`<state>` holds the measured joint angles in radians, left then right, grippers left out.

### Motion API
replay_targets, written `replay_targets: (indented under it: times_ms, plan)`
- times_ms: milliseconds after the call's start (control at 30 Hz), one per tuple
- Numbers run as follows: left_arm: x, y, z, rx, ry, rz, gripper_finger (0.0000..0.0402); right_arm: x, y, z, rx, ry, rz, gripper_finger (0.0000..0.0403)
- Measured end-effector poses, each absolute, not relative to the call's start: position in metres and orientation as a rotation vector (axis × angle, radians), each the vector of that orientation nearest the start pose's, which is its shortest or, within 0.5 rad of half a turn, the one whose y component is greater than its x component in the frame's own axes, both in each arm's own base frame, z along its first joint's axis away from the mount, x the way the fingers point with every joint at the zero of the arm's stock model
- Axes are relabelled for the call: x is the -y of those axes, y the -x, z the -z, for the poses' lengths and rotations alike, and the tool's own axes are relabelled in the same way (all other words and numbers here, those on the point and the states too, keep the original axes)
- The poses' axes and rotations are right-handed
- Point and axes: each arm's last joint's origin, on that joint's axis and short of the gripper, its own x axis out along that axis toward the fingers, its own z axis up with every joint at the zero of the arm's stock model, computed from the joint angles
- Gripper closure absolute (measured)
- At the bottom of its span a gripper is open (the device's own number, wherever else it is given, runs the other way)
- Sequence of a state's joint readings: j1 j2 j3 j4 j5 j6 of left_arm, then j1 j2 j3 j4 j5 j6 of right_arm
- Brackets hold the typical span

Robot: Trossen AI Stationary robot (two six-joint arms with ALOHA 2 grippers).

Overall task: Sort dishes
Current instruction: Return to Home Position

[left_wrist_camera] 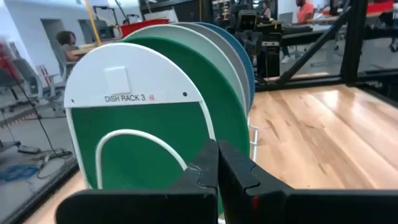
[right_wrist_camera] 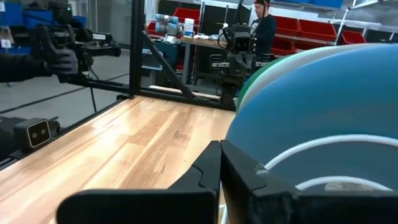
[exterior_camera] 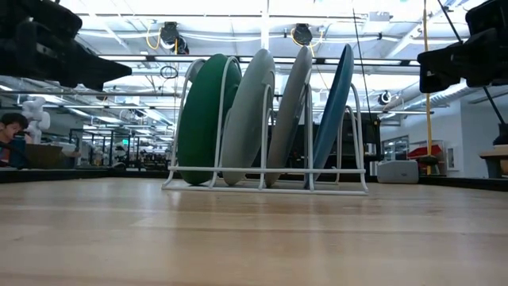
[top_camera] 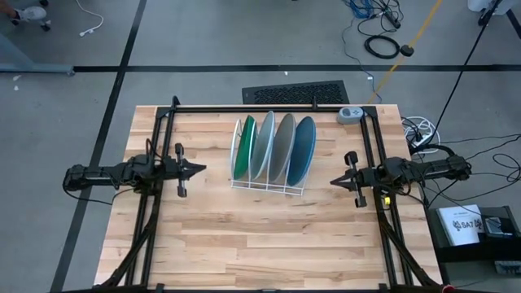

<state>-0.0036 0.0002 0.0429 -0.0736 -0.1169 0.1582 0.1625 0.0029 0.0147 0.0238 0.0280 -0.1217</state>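
Green, pale blue, grey and blue plates (top_camera: pixel 282 148) fill the rack (top_camera: pixel 266 189). My left gripper (top_camera: pixel 200 169) and right gripper (top_camera: pixel 333 181) flank it, jaws together

**High view:** overhead, facing straight down, far enough off to take in the whole tabletop (top_camera: pixel 244 244) with the white wire rack (top_camera: pixel 269 190) near its centre.
**Low view:** at tabletop height, level and fairly near, facing the rack's long side.
**Left wrist view:** close to the rack's white end panel (left_wrist_camera: pixel 134 81), looking along the rack from the end where the dark green plate (left_wrist_camera: pixel 211 81) stands.
**Right wrist view:** close at the opposite end, facing the medium blue plate (right_wrist_camera: pixel 323 106).
All four views share the rack.
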Motion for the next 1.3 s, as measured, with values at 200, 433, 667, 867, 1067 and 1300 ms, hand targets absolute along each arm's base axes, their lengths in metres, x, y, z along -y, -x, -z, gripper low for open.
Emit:
replay_targets:
  times_ms: [200, 433, 667, 867, 1067, 1300]
  plan:
    - [-0.0030, -0.0946, -0.1709, -0.041, -0.141, -0.112, 0.0402, -0.0149, -0.0958, -0.1708, 0.045, 0.109, -0.133, 0.0396]
    - [-0.0029, -0.0947, -0.1709, -0.040, -0.140, -0.106, 0.0402, -0.0149, -0.0958, -0.1710, 0.047, 0.105, -0.133, 0.0395]
    - [-0.0029, -0.0947, -0.1708, -0.041, -0.139, -0.106, 0.0402, -0.0150, -0.0957, -0.1712, 0.049, 0.105, -0.134, 0.0395]
    - [-0.0029, -0.0947, -0.1708, -0.041, -0.139, -0.105, 0.0402, -0.0150, -0.0958, -0.1711, 0.049, 0.105, -0.134, 0.0394]
    - [-0.0028, -0.0947, -0.1708, -0.041, -0.139, -0.105, 0.0402, -0.0150, -0.0958, -0.1712, 0.050, 0.105, -0.135, 0.0394]
    - [-0.0028, -0.0947, -0.1708, -0.041, -0.139, -0.105, 0.0401, -0.0150, -0.0958, -0.1712, 0.050, 0.105, -0.135, 0.0394]
